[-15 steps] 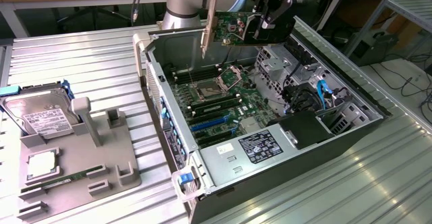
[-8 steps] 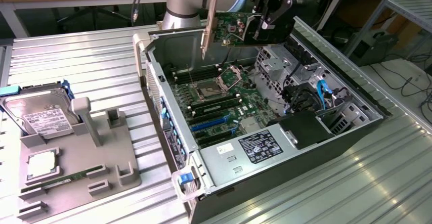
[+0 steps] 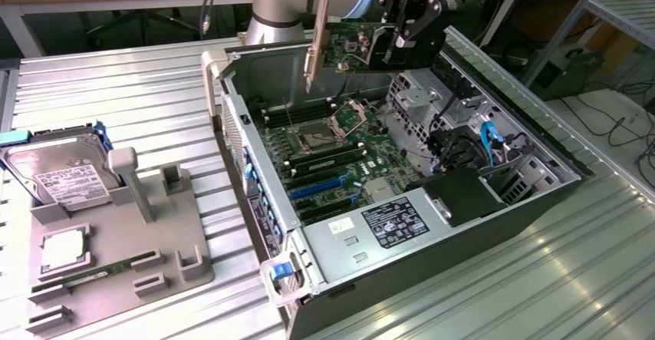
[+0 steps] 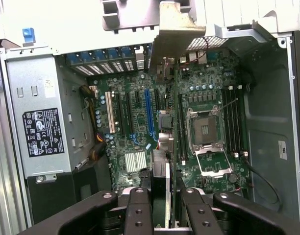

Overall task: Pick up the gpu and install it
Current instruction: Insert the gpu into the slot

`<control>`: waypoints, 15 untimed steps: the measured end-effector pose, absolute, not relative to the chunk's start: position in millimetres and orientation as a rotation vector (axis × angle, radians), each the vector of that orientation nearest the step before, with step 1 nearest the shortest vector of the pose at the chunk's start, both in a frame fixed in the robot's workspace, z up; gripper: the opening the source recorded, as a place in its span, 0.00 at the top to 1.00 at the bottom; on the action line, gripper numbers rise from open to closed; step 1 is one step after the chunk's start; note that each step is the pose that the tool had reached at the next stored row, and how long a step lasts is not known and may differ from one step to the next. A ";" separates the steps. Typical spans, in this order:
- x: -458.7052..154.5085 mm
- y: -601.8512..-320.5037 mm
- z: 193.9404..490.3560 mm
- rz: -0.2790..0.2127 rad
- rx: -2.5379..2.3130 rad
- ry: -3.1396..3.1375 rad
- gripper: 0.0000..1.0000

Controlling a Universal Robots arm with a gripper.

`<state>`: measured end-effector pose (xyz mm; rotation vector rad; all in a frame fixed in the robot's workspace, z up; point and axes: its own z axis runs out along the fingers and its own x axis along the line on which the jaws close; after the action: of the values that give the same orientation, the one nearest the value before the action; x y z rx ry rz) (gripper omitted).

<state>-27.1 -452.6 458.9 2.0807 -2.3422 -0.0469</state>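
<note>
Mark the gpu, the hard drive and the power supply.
gpu (image 3: pixel 353 48): exterior view, green board face.
hard drive (image 3: pixel 64 177): exterior view, top label.
power supply (image 3: pixel 394 225): exterior view, black label sticker.

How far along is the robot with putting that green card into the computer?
Done: the pick-up. The gpu is off the table, clamped in the gripper. In hand: the card hangs in the air above the open computer case, over the motherboard. Left: seating it. The long blue slot on the board is empty, and the card touches no slot.
</note>
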 end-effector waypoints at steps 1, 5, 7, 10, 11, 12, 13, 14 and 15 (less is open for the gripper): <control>-27.1 -452.6 458.4 -0.047 2.081 -2.342 0.73; -27.1 -452.6 456.7 -0.047 2.081 -2.342 0.73; -27.1 -452.6 455.2 -0.047 2.081 -2.342 0.73; -27.0 -452.6 453.5 -0.047 2.081 -2.342 0.73; -27.0 -452.6 452.9 -0.047 2.081 -2.341 0.73; -27.1 -452.6 452.1 -0.047 2.082 -2.341 0.73; -27.1 -452.6 451.2 -0.047 2.082 -2.341 0.73; -27.1 -452.6 450.4 -0.047 2.082 -2.341 0.73; -27.0 -452.6 449.8 -0.047 2.082 -2.341 0.73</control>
<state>-27.0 -452.6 449.8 2.0820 -2.3410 -0.0469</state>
